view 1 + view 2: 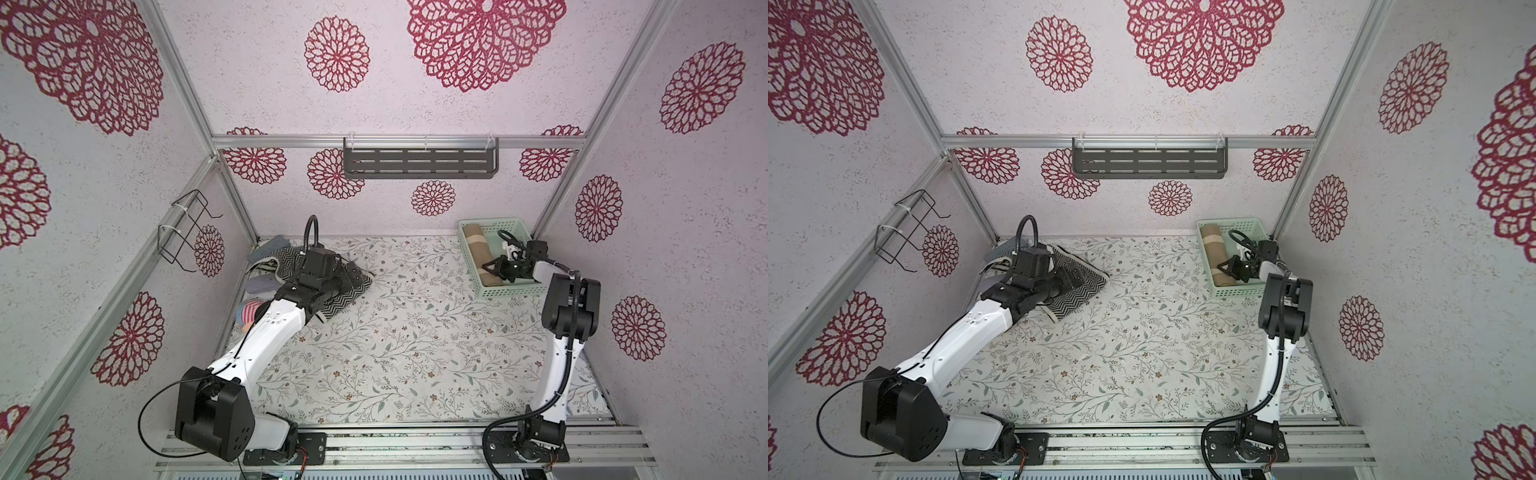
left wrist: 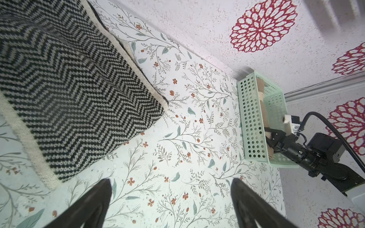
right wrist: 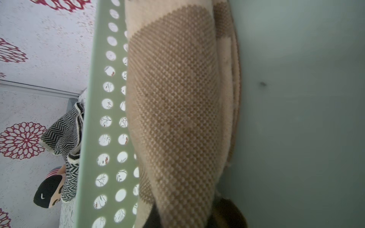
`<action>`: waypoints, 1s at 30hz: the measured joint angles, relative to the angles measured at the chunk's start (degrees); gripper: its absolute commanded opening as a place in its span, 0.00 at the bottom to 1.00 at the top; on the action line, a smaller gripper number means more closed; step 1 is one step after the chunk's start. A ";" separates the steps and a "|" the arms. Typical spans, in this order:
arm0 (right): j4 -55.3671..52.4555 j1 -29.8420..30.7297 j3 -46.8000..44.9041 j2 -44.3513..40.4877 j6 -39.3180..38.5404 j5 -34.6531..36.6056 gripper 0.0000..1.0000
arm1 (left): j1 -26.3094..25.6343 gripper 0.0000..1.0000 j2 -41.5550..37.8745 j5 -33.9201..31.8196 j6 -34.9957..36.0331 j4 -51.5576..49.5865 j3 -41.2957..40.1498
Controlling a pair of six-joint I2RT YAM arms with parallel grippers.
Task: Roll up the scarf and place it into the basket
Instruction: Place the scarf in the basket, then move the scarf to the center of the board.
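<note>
We hold the rolled scarf (image 1: 480, 253) by its near end in our narrow right jaws, low against the basket (image 1: 513, 293) wall, likely so it settles without unrolling, while our left jaws hang wide and empty above the desk (image 1: 415, 332).

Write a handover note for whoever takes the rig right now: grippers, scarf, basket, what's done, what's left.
Left gripper: open, holding nothing, over the table beside a black-and-white chevron cloth.
Right gripper: inside the basket, shut on the scarf near the end of the roll closest to the robot.
Scarf: tan, rolled, lying lengthwise along the basket wall on the left arm's side.
Done: the scarf is rolled and the roll is in the basket.
Left: open the right gripper and lift it clear, taking care not to drag the roll out.
</note>
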 measured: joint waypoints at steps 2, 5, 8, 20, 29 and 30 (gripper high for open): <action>-1.07 0.09 0.74 0.13 -0.04 0.83 0.28 | 0.07 0.97 0.39 0.39 -0.02 0.02 0.00; -1.66 0.33 1.03 0.11 0.00 2.27 0.41 | 0.20 0.97 0.72 1.09 0.00 -0.02 0.00; -1.68 0.46 0.63 -0.50 0.52 3.96 0.53 | 0.44 0.97 0.72 1.29 0.28 -0.07 0.00; 2.12 0.85 -13.22 -22.45 2.36 16.06 0.99 | 3.43 0.99 6.64 -5.46 8.59 -10.80 8.94; 3.67 5.55 -29.77 -41.40 2.73 34.64 0.99 | 3.54 1.00 21.14 -12.48 14.99 -19.89 16.31; 3.50 7.08 -31.54 -43.41 3.06 36.98 0.99 | 3.52 1.00 23.26 -12.20 15.41 -20.26 16.76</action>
